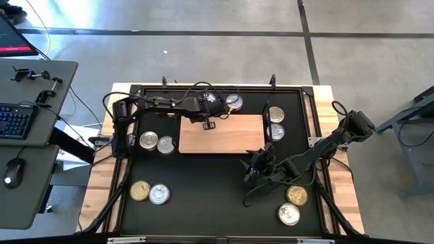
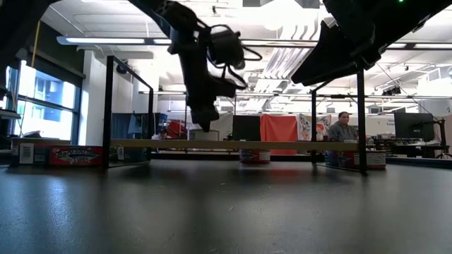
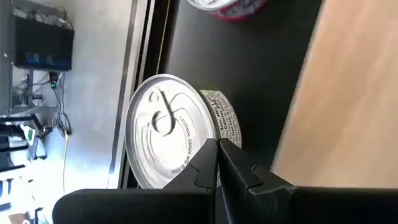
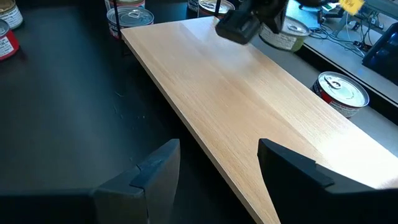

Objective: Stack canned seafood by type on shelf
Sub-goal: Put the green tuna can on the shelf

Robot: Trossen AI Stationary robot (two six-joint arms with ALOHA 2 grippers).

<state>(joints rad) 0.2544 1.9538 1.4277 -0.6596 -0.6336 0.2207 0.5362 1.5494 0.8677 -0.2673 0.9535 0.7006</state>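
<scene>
Tins are seen scattered on the black surface (image 1: 203, 183) around the bare wooden shelf (image 1: 224, 135). The left pincer (image 1: 209, 124), closed on nothing, is poised at the shelf's far edge beside a silver-lidded tin (image 3: 165, 138). The right pincer (image 1: 261, 163) is held open and empty off the near corner. Tins are judged rigid, smooth and slippery, best gripped across the side wall.

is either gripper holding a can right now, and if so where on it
No. The left gripper is shut on nothing above the shelf's far edge, a silver-lidded can just beyond it. The right gripper is open and empty.
</scene>
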